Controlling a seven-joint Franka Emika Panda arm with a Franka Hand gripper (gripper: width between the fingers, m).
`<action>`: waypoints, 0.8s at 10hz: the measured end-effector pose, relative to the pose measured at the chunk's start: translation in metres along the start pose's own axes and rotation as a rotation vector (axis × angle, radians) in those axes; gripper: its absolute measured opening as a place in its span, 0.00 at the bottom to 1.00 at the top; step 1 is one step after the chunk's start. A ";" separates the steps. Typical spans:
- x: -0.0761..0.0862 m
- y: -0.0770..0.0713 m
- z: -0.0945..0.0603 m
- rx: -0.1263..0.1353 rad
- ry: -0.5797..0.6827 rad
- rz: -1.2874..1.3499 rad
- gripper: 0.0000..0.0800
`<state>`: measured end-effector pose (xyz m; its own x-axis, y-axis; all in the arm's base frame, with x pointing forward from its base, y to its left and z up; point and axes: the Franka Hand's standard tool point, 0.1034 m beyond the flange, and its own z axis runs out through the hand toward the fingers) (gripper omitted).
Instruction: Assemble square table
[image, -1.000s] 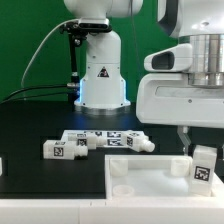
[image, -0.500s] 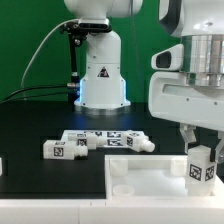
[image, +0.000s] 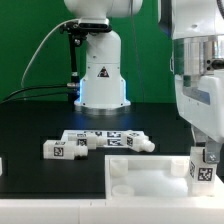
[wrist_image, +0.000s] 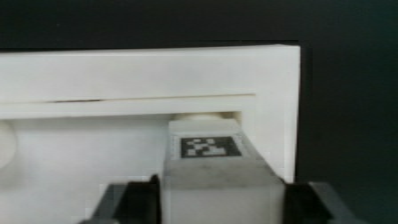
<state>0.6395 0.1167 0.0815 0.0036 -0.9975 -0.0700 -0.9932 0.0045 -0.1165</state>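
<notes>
We are seeing the arm's (image: 205, 75) white housing turned round from the way it was facing a second ago. The table leg (image: 202, 171) it is turning is staying where it was, only turned about its upright axis.

The claw (image: 204, 154) is standing partly closed, gripping that table leg by its sides. In the wrist view the two dark fingers (wrist_image: 128, 203) are pressing on either side of the leg (wrist_image: 210, 165), whose black-and-white tag is facing the camera, with the claw (wrist_image: 217, 202) centred on it.

The leg is standing upright on the square tabletop (image: 150, 172), at the corner nearest the exterior view's right. The wrist view is showing the leg's far end close against the tabletop (wrist_image: 143, 80) beside its raised rim. We cannot tell whether the end is touching the top or already sitting in a hole.

The tabletop is lying flat on the black table (image: 30, 120), at the front toward the exterior view's right.

The loose legs (image: 100, 139) are lying on their sides in a rough row on the table, behind the tabletop and toward the exterior view's left, well apart from the claw.

Behind them the big white robot base (image: 102, 75) with a triangle mark is standing upright, a blue glow showing at its foot.
</notes>
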 end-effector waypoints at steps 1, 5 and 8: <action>0.000 0.000 0.000 0.000 0.000 -0.004 0.58; 0.001 0.001 0.003 0.015 0.007 -0.603 0.81; 0.001 0.001 0.003 0.012 0.013 -0.834 0.81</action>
<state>0.6393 0.1159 0.0786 0.7361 -0.6745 0.0557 -0.6638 -0.7356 -0.1356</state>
